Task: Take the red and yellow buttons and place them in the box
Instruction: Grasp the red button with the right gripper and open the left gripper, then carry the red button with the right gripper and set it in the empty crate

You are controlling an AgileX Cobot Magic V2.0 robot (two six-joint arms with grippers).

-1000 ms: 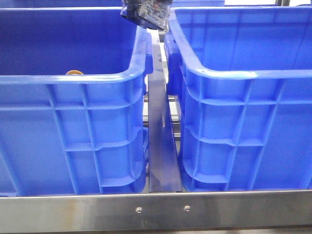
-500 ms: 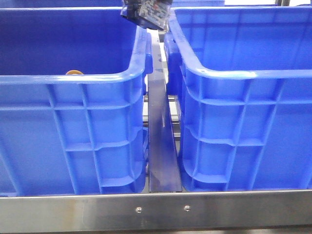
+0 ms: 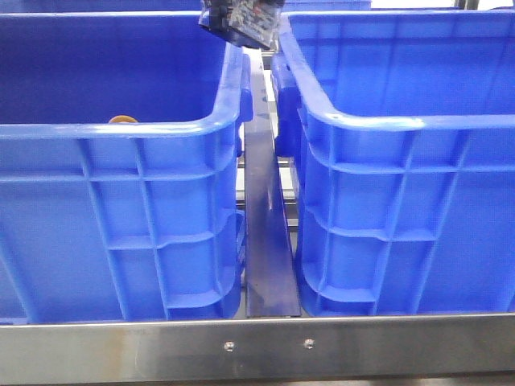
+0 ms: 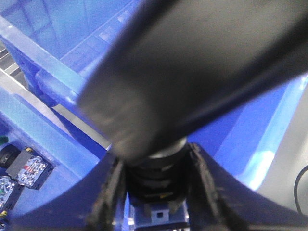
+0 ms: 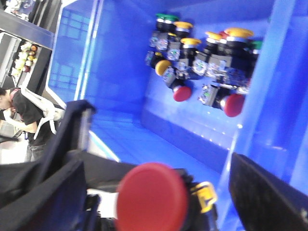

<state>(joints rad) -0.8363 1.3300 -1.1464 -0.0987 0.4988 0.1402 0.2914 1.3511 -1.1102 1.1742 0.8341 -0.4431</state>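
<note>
A red button [image 5: 151, 197] with a domed cap sits between the wide-apart fingers of my right gripper [image 5: 159, 166], touching neither. My left gripper [image 4: 156, 192] is shut on a button's dark and silver collar [image 4: 156, 168]; a blurred dark shape hides its cap. In the front view the grippers form a dark cluster [image 3: 240, 20] at the top, over the gap between two blue boxes, the left one [image 3: 121, 129] and the right one [image 3: 402, 125]. A yellow-orange cap [image 3: 122, 120] peeks over the left box's near rim.
A pile of push buttons [image 5: 202, 53] with yellow, red and green caps lies on a box floor in the right wrist view. Loose switch parts [image 4: 29, 166] lie in a box in the left wrist view. A steel rail [image 3: 257, 346] runs along the front.
The dark cluster at the top of the front view has risen very slightly. Nothing else has moved.
</note>
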